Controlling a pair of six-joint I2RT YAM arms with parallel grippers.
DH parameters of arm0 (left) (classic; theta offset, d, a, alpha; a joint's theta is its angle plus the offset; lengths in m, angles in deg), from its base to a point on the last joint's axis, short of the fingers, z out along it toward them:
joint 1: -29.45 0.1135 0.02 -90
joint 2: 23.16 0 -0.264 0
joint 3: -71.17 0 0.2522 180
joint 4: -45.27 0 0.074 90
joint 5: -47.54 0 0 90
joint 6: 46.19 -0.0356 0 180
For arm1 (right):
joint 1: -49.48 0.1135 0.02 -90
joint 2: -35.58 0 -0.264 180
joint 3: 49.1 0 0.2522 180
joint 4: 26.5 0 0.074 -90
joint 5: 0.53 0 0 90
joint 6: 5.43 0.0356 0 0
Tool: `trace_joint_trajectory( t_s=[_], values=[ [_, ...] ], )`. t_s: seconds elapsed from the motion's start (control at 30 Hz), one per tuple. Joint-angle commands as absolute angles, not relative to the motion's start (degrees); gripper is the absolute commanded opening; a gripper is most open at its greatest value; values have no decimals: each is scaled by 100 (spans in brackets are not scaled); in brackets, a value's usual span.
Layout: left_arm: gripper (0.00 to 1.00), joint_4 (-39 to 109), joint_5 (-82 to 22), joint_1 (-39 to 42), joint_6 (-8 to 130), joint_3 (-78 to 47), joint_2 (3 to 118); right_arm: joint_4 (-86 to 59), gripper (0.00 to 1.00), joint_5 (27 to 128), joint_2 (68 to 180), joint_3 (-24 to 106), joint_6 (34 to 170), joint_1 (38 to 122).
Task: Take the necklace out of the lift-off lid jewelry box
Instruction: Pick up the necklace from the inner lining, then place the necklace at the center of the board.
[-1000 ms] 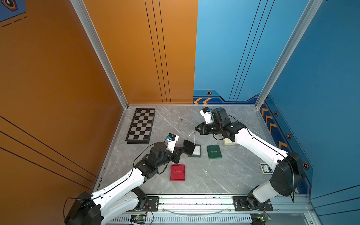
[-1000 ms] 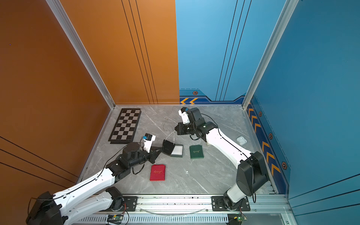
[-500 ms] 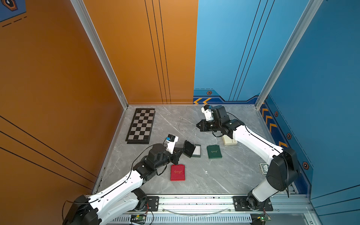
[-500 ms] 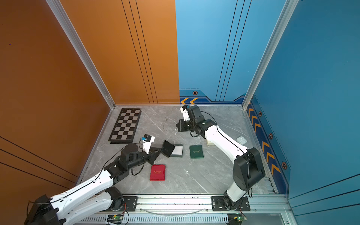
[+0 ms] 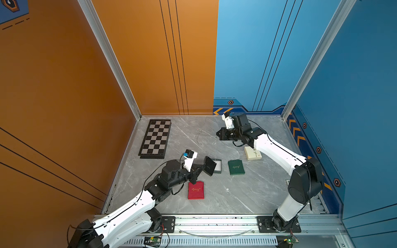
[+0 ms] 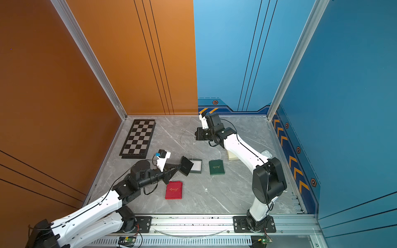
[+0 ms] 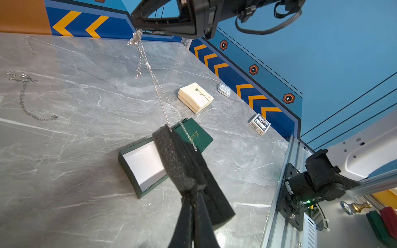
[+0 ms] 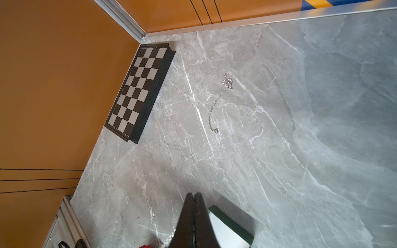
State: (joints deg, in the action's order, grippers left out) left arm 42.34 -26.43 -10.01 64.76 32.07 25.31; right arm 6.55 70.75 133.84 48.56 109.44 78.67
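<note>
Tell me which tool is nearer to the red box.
Left. The left tool hangs close beyond the far edge of the red box, shut on a black foam pad. The right tool is much farther off, well past that pad, shut on the necklace.

Left arm is raised, its left gripper [image 5: 201, 168] clamped on a black foam insert [image 5: 209, 166] just beside the open jewelry box [image 7: 129, 174]; right arm extends beyond that box, its right gripper [image 5: 217, 134] raised, pinching the hanging necklace [image 7: 154, 79].

Chessboard [image 5: 155, 139], red box [image 5: 195, 190], cream box [image 5: 252, 152], card deck [image 7: 259, 124] on tbl [image 5: 214, 199].
</note>
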Motion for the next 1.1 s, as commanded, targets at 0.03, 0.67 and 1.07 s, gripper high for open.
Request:
trace_joint_trajectory(
  t_s=[0.03, 0.67, 1.07],
  values=[
    [0, 4164, -2314, -1111, 6341, 3276, 2474, 551, 5, 7264, 13554, 5122, 10855, 7770],
    [0, 3677, -4149, -1242, 6410, 3293, 2226, 465, 5, 6970, 14286, 5669, 10902, 7633],
    [0, 2629, -5933, -1083, 6681, 3584, 629, 483, 5, 6943, 15075, 6137, 10858, 7589]
  ],
)
